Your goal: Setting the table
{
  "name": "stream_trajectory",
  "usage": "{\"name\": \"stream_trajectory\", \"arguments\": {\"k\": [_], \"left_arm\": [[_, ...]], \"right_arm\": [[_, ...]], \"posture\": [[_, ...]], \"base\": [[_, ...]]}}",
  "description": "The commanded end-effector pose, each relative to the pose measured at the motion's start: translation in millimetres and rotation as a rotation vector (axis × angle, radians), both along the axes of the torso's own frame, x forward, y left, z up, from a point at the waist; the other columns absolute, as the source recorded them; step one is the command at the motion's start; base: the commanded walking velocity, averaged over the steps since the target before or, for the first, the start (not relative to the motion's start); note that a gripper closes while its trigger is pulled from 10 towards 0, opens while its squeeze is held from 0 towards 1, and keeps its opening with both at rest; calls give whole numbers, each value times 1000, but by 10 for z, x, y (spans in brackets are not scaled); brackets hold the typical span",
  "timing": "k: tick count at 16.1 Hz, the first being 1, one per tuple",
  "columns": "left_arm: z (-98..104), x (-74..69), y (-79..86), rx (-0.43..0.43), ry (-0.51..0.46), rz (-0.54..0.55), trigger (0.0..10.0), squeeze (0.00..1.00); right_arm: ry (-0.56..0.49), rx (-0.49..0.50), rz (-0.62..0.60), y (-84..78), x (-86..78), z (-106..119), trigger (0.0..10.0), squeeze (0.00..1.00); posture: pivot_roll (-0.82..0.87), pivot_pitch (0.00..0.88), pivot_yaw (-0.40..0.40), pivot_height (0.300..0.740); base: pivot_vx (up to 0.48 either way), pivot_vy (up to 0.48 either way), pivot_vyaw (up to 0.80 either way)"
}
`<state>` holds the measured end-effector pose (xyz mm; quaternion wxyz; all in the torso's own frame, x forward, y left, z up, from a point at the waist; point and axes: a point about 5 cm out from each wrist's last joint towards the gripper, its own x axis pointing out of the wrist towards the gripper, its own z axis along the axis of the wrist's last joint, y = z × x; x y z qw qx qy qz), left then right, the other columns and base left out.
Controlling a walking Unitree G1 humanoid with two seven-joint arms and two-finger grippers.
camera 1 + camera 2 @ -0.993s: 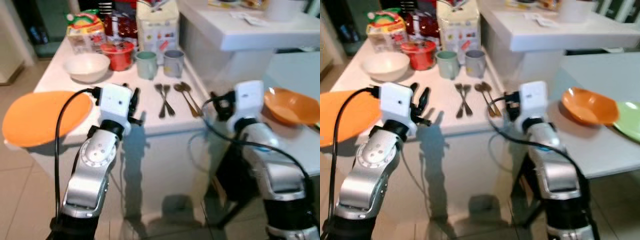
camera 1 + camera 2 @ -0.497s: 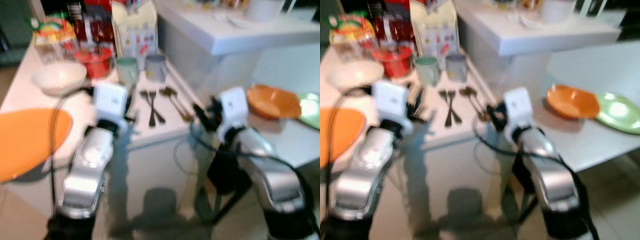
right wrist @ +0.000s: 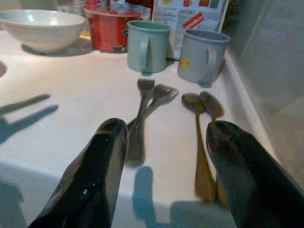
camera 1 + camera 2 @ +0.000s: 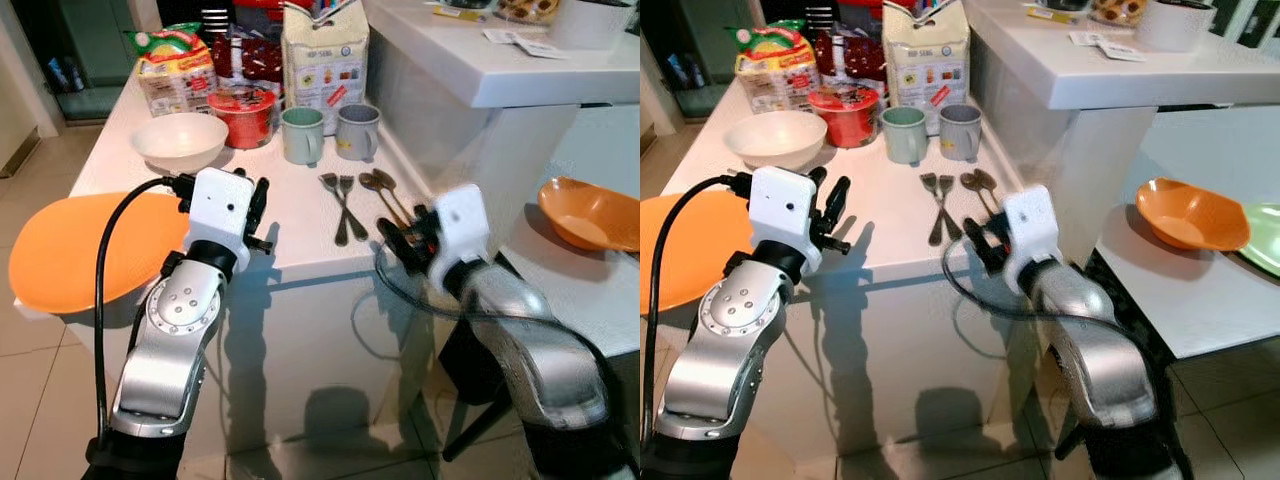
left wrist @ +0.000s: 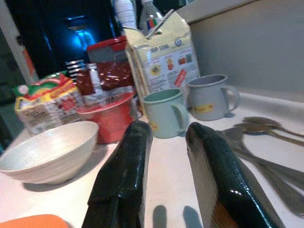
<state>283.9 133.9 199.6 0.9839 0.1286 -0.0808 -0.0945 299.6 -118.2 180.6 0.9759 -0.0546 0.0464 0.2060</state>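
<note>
Cutlery, 2 forks [image 4: 340, 205] and 2 spoons [image 4: 385, 198], untouched; right tool [image 3: 164, 142] spread before them, left tool [image 5: 166, 156] parted, empty. Next: close on spoons.

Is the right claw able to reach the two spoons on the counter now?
Probably yes. The right claw is open at the counter edge, facing the spoons; nothing lies between. The forks lie beside them, crossed.
</note>
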Motion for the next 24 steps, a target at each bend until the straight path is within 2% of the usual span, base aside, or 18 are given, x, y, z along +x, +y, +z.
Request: {"name": "stream_trajectory", "arguments": {"k": [1,2,3,4,6,7,8,9,10,11,13,17,18,19,20,21,22,24], "left_arm": [[23,9,0,6,-2,-2,10000,0],[19,14,-4,9,0,-4,10000,0],[15,18,-16,15,1,-10,10000,0],[15,18,-22,17,1,-12,10000,0],[21,-4,-28,30,3,-29,10000,0],[21,-4,-28,30,3,-29,10000,0],[20,-24,-15,42,8,-39,10000,0],[19,-31,-9,46,9,-42,10000,0],[22,-46,3,52,11,-45,10000,0],[24,-53,5,53,11,-46,10000,0],[33,-88,-8,58,17,-72,10000,0],[42,-135,-73,56,25,-139,10000,0],[47,-138,-76,55,24,-140,10000,0],[53,-144,-74,54,25,-140,10000,0],[55,-149,-73,53,26,-142,10000,0],[55,-150,-74,53,27,-144,10000,0],[53,-152,-80,53,29,-148,10000,0],[56,-153,-94,52,29,-156,10000,0]], "right_arm": [[28,-6,-1,26,65,-27,10000,0],[56,10,22,84,156,-45,10000,0],[87,33,59,162,296,-50,10000,1000],[96,34,68,186,347,-50,10000,1000],[109,-2,73,276,613,-4,10000,1000],[109,-2,73,276,613,-4,10000,1000],[96,-23,33,280,764,81,10000,1000],[92,-36,15,276,826,114,10000,1000],[88,-96,-35,241,937,167,10000,1000],[93,-109,-52,225,969,178,10000,0],[124,-125,-102,174,1061,179,10000,0],[228,-36,-174,72,1079,42,10000,0],[255,6,-186,44,1077,7,4745,0],[259,10,-202,13,1087,-8,1451,0],[258,9,-205,2,1094,-6,2824,0],[258,8,-205,-2,1097,-3,7569,0],[261,10,-204,-10,1101,-2,10000,0],[270,27,-196,-17,1102,-11,10000,0]], "posture": [[19,0,3,740],[19,0,4,740],[25,0,-1,740],[27,0,-2,740],[39,0,-13,740],[39,0,-13,740],[46,0,-19,740],[46,0,-19,740],[52,0,-26,740],[54,0,-28,740],[57,3,-31,740],[54,14,-26,740],[55,15,-26,740],[55,18,-26,740],[53,17,-25,740],[53,17,-25,740],[53,15,-25,740],[55,12,-26,740]], "base": [[0,0,0],[0,0,0],[0,0,0],[0,0,0],[0,0,0],[0,0,0],[0,0,0],[0,0,0],[0,0,0],[0,0,0],[0,0,0],[0,0,0],[0,0,0],[0,0,0],[0,0,0],[0,0,0],[0,0,0],[0,0,0]]}}
